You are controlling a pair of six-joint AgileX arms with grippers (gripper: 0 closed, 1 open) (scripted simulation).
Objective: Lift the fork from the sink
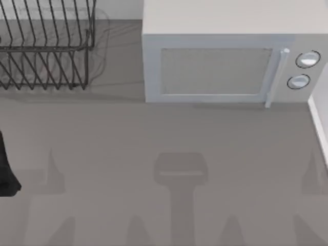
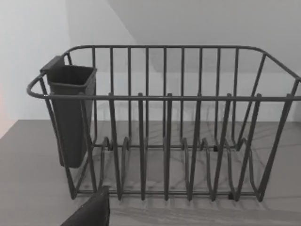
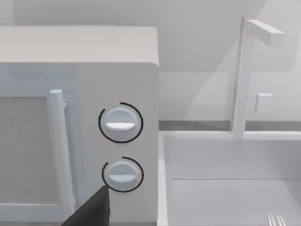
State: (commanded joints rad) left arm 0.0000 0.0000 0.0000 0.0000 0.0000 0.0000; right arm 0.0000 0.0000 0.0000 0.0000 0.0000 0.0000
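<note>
**Q:** Ahead of the right gripper, what?

**R:** White microwave, close in front. Two round knobs, one above the other, beside an upright door handle. Just past the microwave's side wall, white sink set into the tabletop, with a tall angular faucet rising at the far rim.

**Q:** And the fork?

**R:** Down in the sink, at the end of the basin nearer the right gripper, yet apart from it. Just the silver tine tips of the fork peeking in. Untouched, lying low in the basin.

**Q:** Right gripper spread or pressed together?

**R:** Cannot tell. Just a dark wedge of it in the right wrist view.

**Q:** Left gripper?

**R:** Parked out at the tabletop's left side, with a dark piece of the left arm seen from above at that edge. Straight ahead of the left gripper, dark wire dish rack, standing on the grey surface, not touching. Dark utensil cup hung on one end of the rack. State of the left gripper: cannot tell either.

**Q:** Layout from above?

**R:** Dish rack at far left, microwave right of it, white sink rim at the right edge.
</note>
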